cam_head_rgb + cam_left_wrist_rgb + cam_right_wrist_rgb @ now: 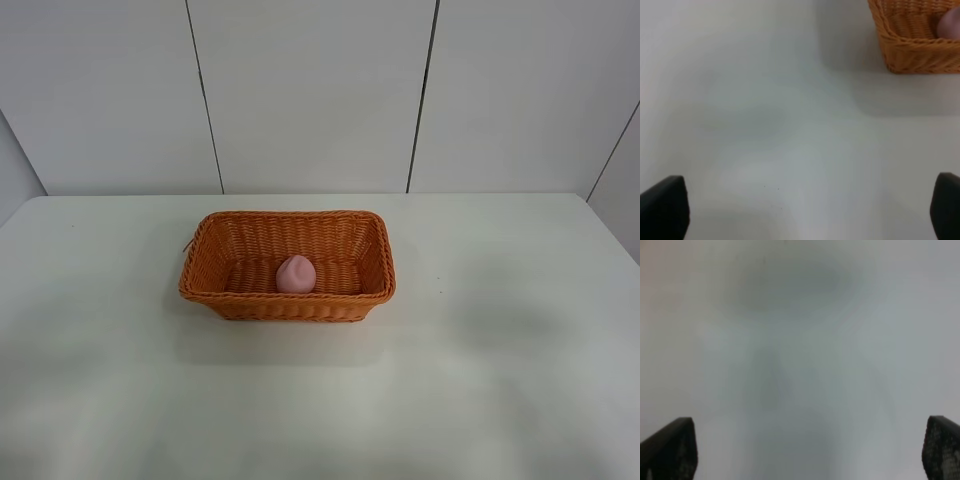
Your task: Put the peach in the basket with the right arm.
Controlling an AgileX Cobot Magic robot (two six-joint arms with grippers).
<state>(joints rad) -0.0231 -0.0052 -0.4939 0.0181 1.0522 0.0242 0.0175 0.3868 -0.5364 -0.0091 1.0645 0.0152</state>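
Observation:
The pale-pink peach [296, 273] lies on the floor of the orange-brown wicker basket [222, 297], near its front wall, in the middle of the white table. Neither arm shows in the exterior high view. In the left wrist view the basket's corner [905, 47] and a sliver of the peach [950, 25] appear, far from my left gripper [810, 205], which is open with its fingertips [665, 205] wide apart over bare table. My right gripper [807, 447] is also open, its fingertips [670, 447] spread over blurred white table, holding nothing.
The white table [500, 380] spreads around the basket on all sides. Grey wall panels [310, 90] stand behind the table's far edge.

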